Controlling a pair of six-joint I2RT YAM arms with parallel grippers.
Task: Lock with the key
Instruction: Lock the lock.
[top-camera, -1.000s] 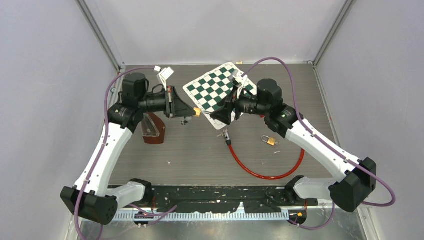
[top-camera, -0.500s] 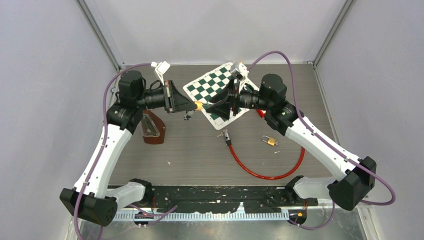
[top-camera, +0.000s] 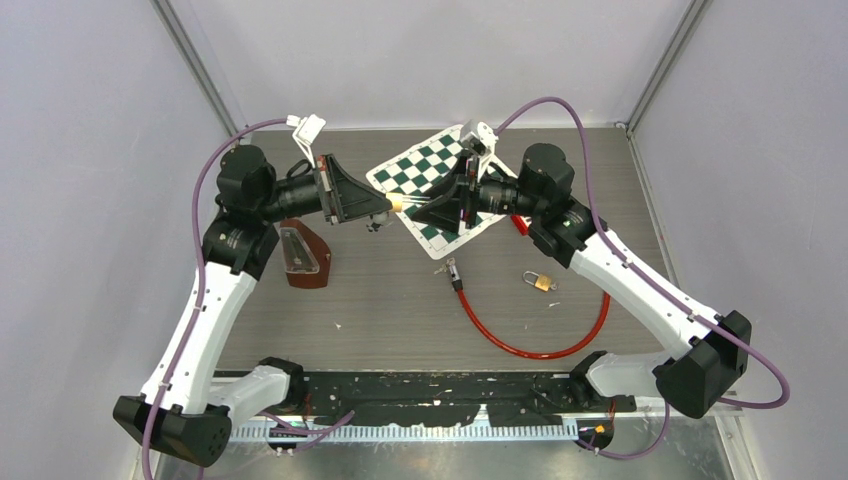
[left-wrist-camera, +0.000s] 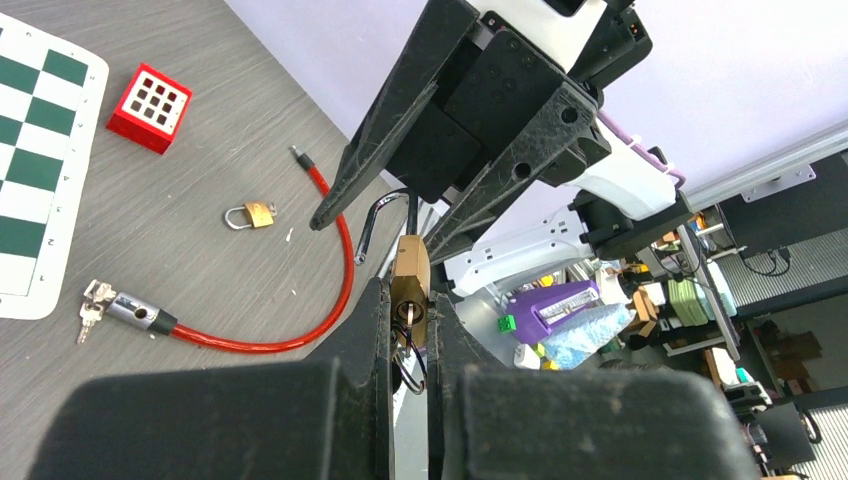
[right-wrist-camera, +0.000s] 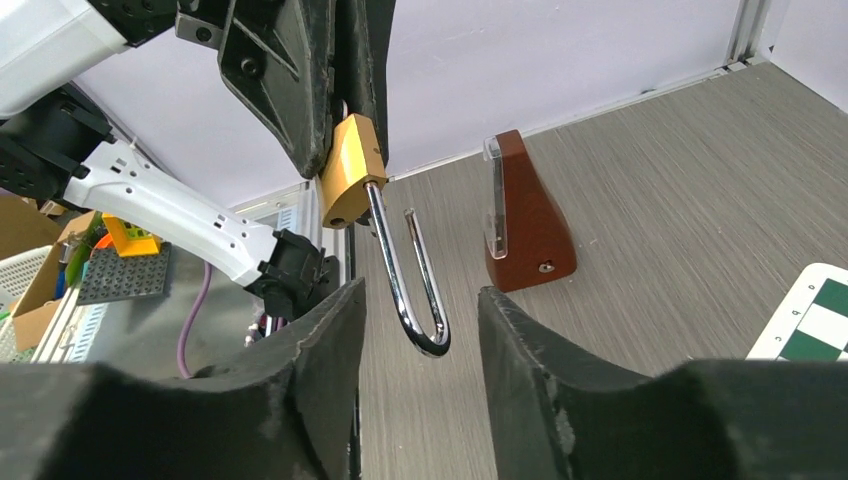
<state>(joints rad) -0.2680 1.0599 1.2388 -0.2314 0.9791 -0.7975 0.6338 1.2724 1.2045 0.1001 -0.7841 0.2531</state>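
A brass padlock (top-camera: 396, 205) hangs in the air between the two arms, and my left gripper (top-camera: 385, 204) is shut on its body (left-wrist-camera: 410, 272). The key (left-wrist-camera: 410, 314) sits in the keyhole with its ring dangling between my left fingers. The chrome shackle (right-wrist-camera: 412, 285) stands swung open, its free leg clear of the body (right-wrist-camera: 350, 170). My right gripper (right-wrist-camera: 420, 300) is open and straddles the shackle's bend, with a gap on each side. Its fingers (left-wrist-camera: 335, 205) show in the left wrist view.
A green-and-white chessboard mat (top-camera: 430, 172) lies beneath the grippers. A brown metronome (top-camera: 303, 256) stands at the left. A red cable lock (top-camera: 530, 345) with keys (top-camera: 450, 268), a small padlock (top-camera: 540, 282) and a red block (left-wrist-camera: 150, 104) lie on the table.
Both arms have risen higher above the table. My right gripper has narrowed and come in around the shackle. The left gripper stays shut on the padlock.
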